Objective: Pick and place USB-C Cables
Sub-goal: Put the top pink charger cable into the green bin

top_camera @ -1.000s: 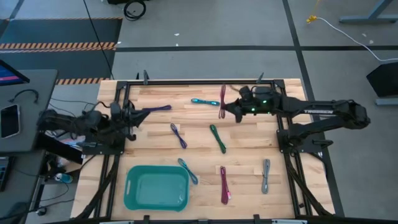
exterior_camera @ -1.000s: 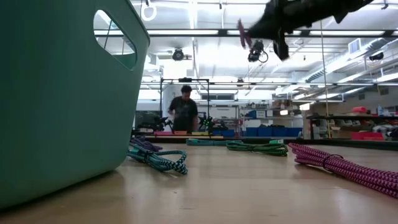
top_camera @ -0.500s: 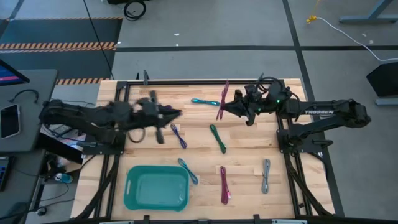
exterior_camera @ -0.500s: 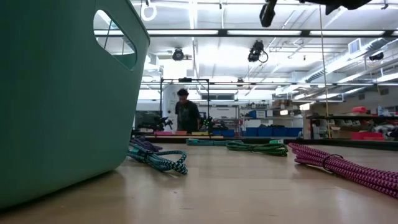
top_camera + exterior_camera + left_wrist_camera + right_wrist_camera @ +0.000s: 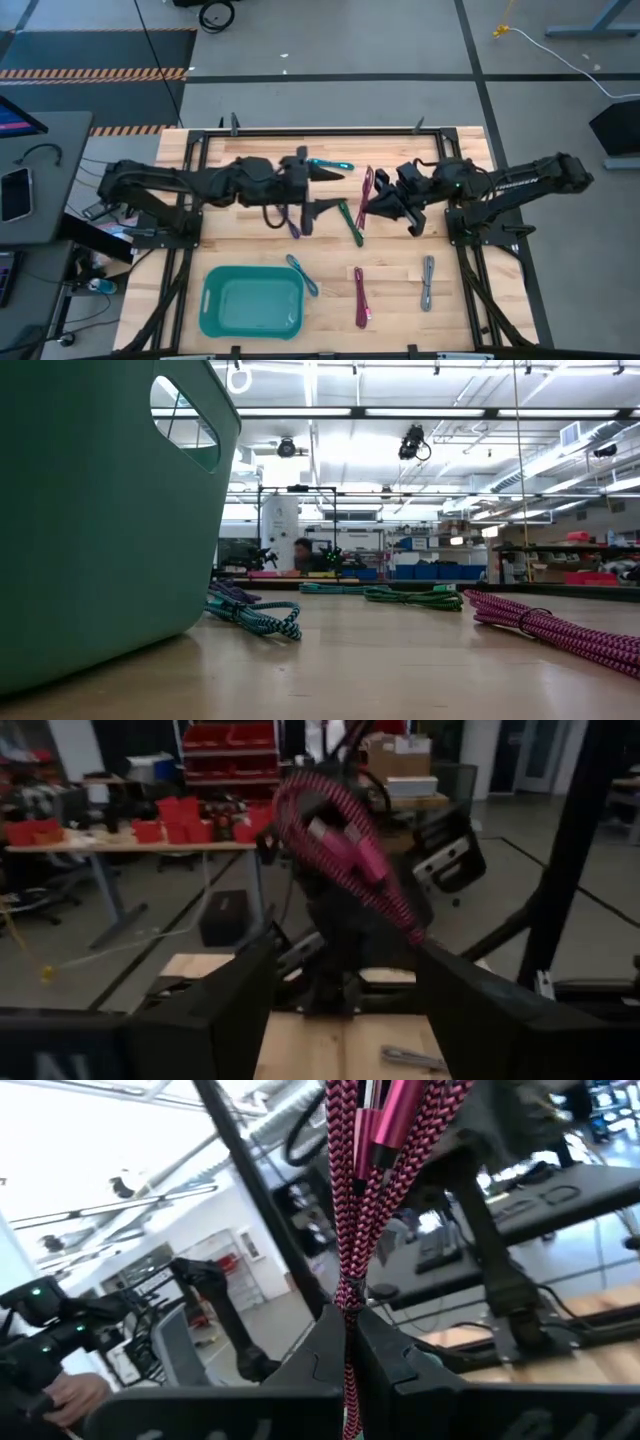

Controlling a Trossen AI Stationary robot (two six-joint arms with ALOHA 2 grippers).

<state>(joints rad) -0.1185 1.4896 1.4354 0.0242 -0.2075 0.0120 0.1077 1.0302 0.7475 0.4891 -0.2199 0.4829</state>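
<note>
My right gripper (image 5: 368,207) is over the table's middle, shut on a magenta braided cable bundle (image 5: 367,188), which also shows in the right wrist view (image 5: 352,1200). My left gripper (image 5: 322,190) is open and empty just left of it, facing the held bundle (image 5: 335,840). On the table lie a cyan cable (image 5: 330,163), a green one (image 5: 350,222), a purple one (image 5: 290,222) partly under my left arm, a teal braided one (image 5: 302,275), a second magenta one (image 5: 360,297) and a grey one (image 5: 427,283). My right gripper pinches the magenta bundle between its two fingers at the bundle's tied waist (image 5: 346,1295). The fingers come level from the table's right and lie across the bundle. All the strands are in the hold. The bundle is lifted clear of the table.
A teal bin (image 5: 250,300) stands near the front left and fills the low view's left (image 5: 100,510). A black frame rails the table's edges (image 5: 320,131). A person shows far behind the table (image 5: 303,552).
My left arm has swung from the table's left edge toward the right, to the middle, and its open gripper now faces the right gripper. My right gripper has carried the magenta bundle up, out of the low view, and toward the near edge.
</note>
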